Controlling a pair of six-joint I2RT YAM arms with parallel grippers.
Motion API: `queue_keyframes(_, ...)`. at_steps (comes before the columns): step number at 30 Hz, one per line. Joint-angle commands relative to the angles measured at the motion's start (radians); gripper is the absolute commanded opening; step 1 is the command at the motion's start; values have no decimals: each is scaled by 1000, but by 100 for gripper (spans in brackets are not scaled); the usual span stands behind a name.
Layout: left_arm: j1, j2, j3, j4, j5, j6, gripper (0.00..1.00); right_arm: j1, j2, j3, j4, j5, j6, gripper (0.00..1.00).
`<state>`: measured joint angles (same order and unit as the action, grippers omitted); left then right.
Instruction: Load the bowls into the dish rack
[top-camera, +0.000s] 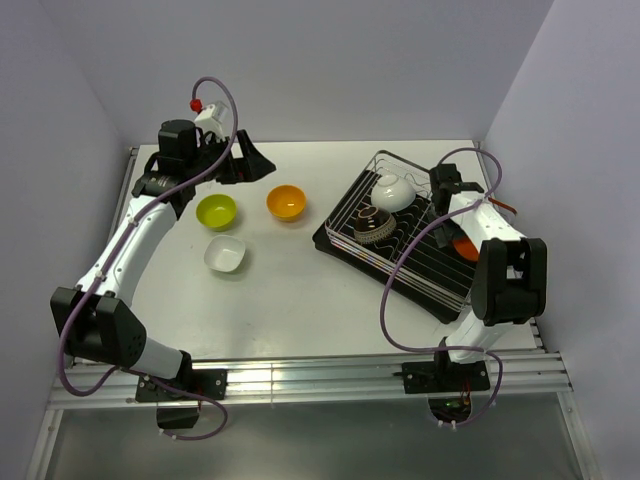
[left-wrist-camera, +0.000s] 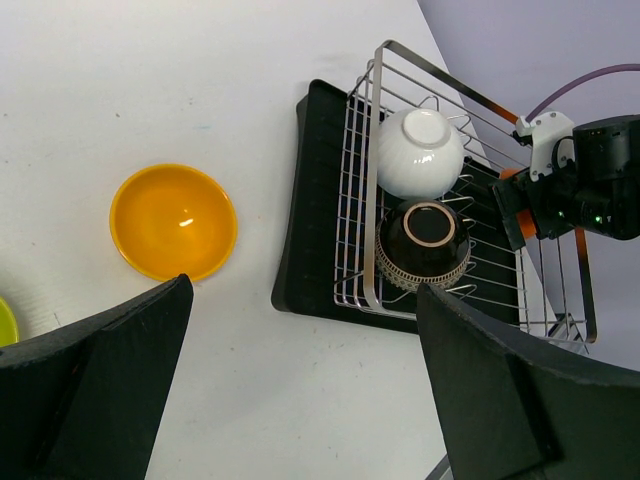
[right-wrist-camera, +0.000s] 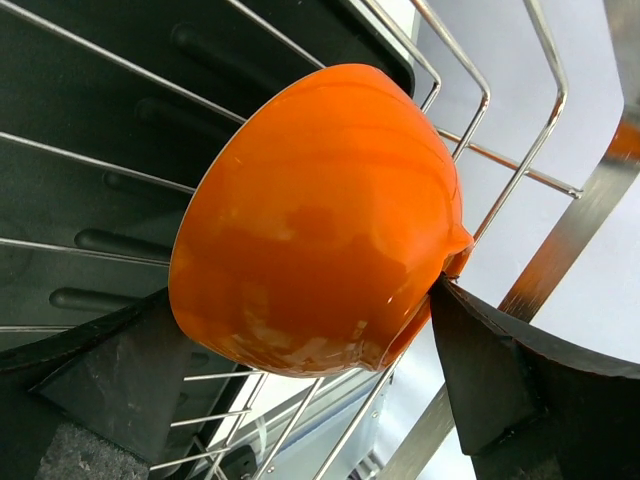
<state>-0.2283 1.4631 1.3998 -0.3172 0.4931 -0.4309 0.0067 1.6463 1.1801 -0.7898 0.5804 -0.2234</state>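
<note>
Orange, glossy and deep, one bowl (right-wrist-camera: 320, 220) lies on its side on the wires at the right end of the dish rack (top-camera: 425, 283), between the right fingers (right-wrist-camera: 490, 370). These are spread wide to either side of it, and its rim meets one of them. Whether they grip it I cannot tell.

At the rack's other end a white bowl (left-wrist-camera: 420, 152) and a dark ribbed bowl (left-wrist-camera: 425, 245) stand on edge just beside each other, with their bases turned up.

On the white counter (top-camera: 300, 310), left of the rack, three bowls sit upright and apart: a yellow-orange bowl (top-camera: 286, 202), a lime green bowl (top-camera: 216, 211) and a second white bowl (top-camera: 225, 254).

The left gripper (left-wrist-camera: 305, 295) hangs above the counter near the yellow-orange bowl, its fingers wide apart and holding nothing.
</note>
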Motion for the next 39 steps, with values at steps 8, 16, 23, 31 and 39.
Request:
queue_keyframes(8, 7, -44, 1, 36, 16, 11, 100, -11, 7, 23, -104, -111, 67, 100)
queue_keyframes(16, 9, -41, 8, 29, 16, 12, 99, -11, -11, 39, -127, -145, 85, 100)
queue_keyframes(23, 9, -49, 4, 36, 18, 9, 99, -11, -11, 62, -117, -126, 96, 100)
queue_keyframes(31, 9, -50, 8, 27, 12, 18, 100, 16, -5, 70, -135, -108, 107, 100)
queue_keyframes(39, 9, -47, 16, 24, 15, 21, 99, 27, -11, 73, -141, -106, 122, 100)
